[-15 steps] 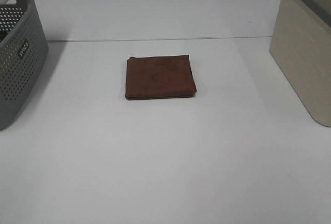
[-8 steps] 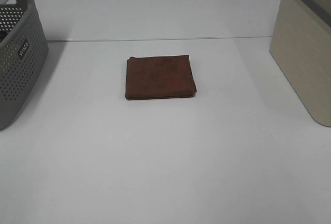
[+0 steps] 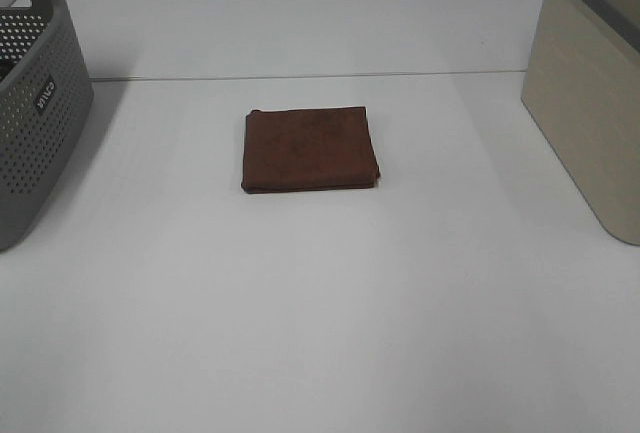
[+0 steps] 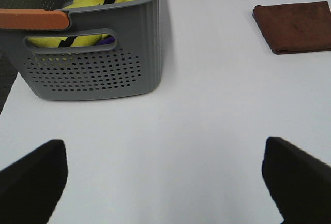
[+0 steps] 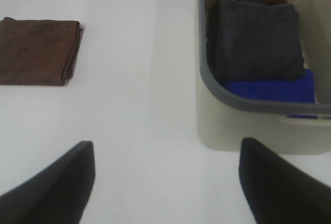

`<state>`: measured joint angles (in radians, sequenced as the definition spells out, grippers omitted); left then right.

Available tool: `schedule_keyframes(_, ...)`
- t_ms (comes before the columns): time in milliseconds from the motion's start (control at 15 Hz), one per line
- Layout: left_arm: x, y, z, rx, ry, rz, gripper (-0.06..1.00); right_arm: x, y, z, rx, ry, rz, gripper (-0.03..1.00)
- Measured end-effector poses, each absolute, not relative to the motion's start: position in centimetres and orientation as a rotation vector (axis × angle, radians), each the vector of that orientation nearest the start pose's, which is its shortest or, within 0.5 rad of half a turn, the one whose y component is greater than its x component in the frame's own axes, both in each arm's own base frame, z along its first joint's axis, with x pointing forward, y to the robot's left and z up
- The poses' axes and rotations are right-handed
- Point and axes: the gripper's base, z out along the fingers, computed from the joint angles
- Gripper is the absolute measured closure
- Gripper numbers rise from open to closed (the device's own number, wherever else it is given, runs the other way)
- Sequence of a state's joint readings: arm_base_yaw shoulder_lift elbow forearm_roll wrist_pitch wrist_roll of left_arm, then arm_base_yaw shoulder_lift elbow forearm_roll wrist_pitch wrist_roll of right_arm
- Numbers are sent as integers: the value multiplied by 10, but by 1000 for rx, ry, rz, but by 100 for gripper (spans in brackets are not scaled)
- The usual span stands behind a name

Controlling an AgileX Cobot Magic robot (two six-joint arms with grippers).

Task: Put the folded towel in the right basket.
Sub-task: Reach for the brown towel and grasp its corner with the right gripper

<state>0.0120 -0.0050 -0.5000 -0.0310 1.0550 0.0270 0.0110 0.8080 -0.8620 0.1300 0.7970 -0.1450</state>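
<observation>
The left black two-fingered gripper point(image 4: 164, 146) hangs over the white desk point(image 4: 207, 105) toward its near left corner. Its jaws are spread wide, and the dark, blurred fingers point(image 4: 36, 182) have nothing between them. The right black two-fingered gripper point(image 5: 166, 144) is posed alike toward the near right corner, with jaws wide apart and its fingers point(image 5: 279, 182) empty.

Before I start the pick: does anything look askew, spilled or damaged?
Nothing stands out. The brown folded towel lies flat on the white table, between the grey perforated plastic basket and the beige plastic basket, touching neither. Both baskets stand upright.
</observation>
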Motion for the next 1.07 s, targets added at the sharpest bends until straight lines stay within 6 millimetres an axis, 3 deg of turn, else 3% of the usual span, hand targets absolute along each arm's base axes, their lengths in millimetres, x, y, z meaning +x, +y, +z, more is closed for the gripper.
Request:
schedule_keyframes(400,-5,-3,278,17,2033,-13,-2,265,22,376,-188,2302,218,24)
schedule_keyframes(467,-5,-3,278,17,2033,-13,-2,300,30,376,-231,2339,273,24)
schedule_keyframes(533,-5,-3,278,17,2033,-13,-2,318,40,374,-273,2357,292,24)
schedule_keyframes(600,-5,-3,278,17,2033,-13,-2,324,46,372,-297,2364,300,24)
schedule_keyframes(867,-5,-3,278,17,2033,-13,-2,376,108,349,-477,2392,369,24)
schedule_keyframes(1067,-5,-3,278,17,2033,-13,-2,407,137,316,-527,2472,416,24)
